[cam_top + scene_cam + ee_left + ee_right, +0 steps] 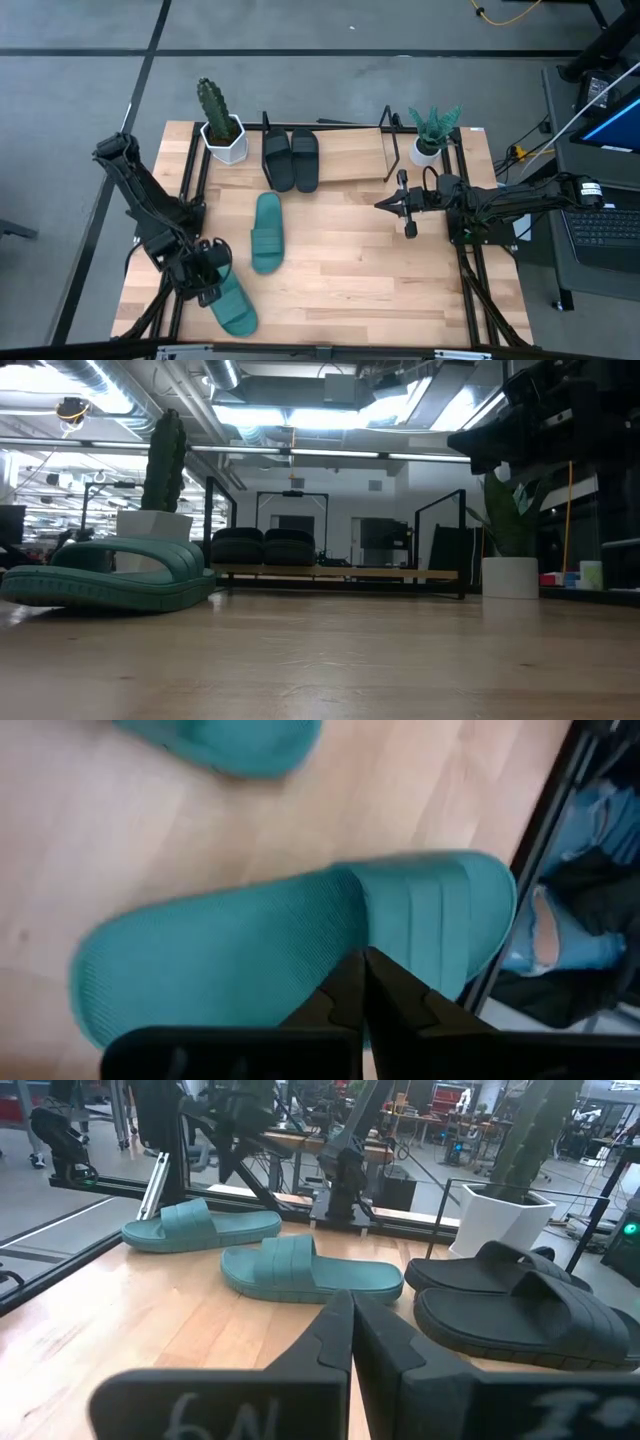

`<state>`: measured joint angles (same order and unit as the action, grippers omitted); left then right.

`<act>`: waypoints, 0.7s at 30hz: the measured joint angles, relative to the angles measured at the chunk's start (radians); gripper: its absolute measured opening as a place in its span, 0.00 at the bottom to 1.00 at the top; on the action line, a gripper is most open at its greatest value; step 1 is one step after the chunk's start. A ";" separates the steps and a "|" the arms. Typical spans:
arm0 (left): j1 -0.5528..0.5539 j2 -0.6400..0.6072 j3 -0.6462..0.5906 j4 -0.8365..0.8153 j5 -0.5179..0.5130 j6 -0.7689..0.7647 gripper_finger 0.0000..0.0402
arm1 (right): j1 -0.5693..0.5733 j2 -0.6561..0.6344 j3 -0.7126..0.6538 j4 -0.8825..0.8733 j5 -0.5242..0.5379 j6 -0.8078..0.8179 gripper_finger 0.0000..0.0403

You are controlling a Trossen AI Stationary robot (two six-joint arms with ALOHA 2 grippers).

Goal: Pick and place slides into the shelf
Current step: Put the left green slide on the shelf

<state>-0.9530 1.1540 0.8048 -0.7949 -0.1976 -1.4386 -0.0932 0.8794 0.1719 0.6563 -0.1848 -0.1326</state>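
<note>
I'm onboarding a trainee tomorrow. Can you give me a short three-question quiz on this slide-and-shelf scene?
1. True or false: both black slides already sit on the shelf.
2. How many teal slides lie on the table?
A. one
B. two
C. three
3. Fill in: the left gripper is at the teal slide near the table's ____ corner.

Key:
1. True; they lie side by side beside the cactus pot.
2. B; the other teal slide lies mid-table.
3. Front-left. The right gripper waits, shut, near the shelf's right end.
</note>
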 joint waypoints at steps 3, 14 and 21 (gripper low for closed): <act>-0.001 -0.056 -0.047 0.038 -0.020 0.000 0.00 | 0.000 0.000 0.000 -0.001 0.000 0.000 0.03; 0.011 -0.122 -0.251 0.309 0.044 -0.105 0.00 | 0.000 0.000 0.000 -0.005 0.000 0.020 0.03; 0.011 -0.122 -0.261 0.310 0.054 -0.130 0.00 | 0.000 0.000 0.000 -0.004 0.000 0.031 0.03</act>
<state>-0.9421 1.0325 0.5434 -0.4851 -0.1436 -1.5686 -0.0933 0.8791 0.1719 0.6521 -0.1848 -0.1014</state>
